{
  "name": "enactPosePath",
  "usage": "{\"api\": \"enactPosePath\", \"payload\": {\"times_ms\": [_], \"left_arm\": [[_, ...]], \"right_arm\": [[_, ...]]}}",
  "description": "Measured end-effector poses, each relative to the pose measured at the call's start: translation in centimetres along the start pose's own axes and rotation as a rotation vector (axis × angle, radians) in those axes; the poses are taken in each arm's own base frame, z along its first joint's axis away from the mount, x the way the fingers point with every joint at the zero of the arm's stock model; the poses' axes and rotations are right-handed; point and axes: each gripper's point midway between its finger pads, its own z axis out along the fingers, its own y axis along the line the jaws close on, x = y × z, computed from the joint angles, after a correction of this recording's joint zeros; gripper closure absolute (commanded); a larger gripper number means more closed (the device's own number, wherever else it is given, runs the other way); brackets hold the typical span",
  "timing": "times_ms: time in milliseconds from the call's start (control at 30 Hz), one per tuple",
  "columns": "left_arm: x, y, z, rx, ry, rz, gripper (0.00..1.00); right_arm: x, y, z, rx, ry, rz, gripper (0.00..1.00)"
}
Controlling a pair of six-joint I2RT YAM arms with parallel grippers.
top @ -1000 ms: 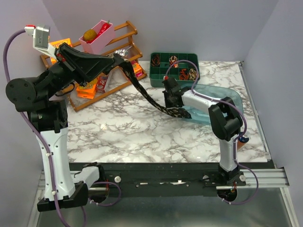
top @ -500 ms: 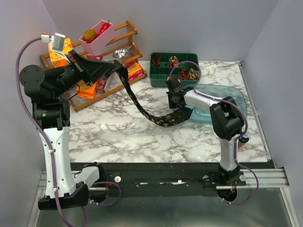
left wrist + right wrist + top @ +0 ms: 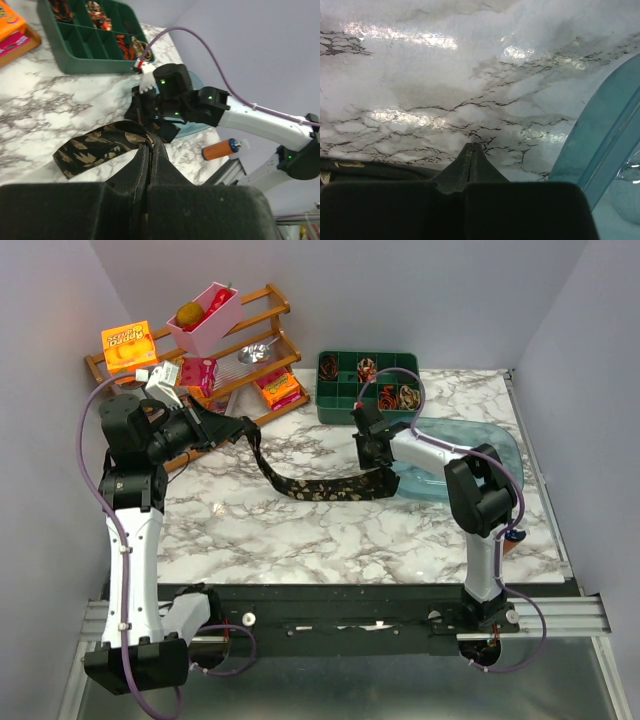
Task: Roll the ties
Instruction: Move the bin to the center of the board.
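Over the marble table (image 3: 300,530), left claw (image 3: 150,147) and right claw (image 3: 471,149), arms angled inward, clamp opposite ends of the tie (image 3: 320,487).

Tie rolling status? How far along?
Done: several coiled ties sit in the green tray. In hand: one unrolled tie stretched between the left gripper and right gripper, both shut on it, middle sagging onto the table. Left: coil it, tray it.

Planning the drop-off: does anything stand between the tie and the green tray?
Only the right gripper, shut on the tie at its end nearer the tray. Elsewhere nothing visible lies between them.
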Motion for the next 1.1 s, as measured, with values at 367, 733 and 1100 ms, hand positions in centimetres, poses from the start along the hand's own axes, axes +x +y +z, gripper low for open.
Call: {"api": "enactPosePath", "payload": {"times_ms": [367,733,1100], "left_arm": [[-1.6,0.1,-3.4,-0.216,-0.096,0.141,1.00],[-2.2,0.1,-3.5,-0.245,-0.077,0.145,1.00],[-1.9,4.7,-0.1,-0.267,0.038,0.046,1.00]], "right_arm": [[-1.4,0.2,-0.5,-0.005,-0.026,-0.015,0.99],[-0.9,-1.7,-0.2,0.048,-0.011,0.001,0.99],[-1.0,-3.5,-0.1,0.081,0.001,0.005,0.99]]}}
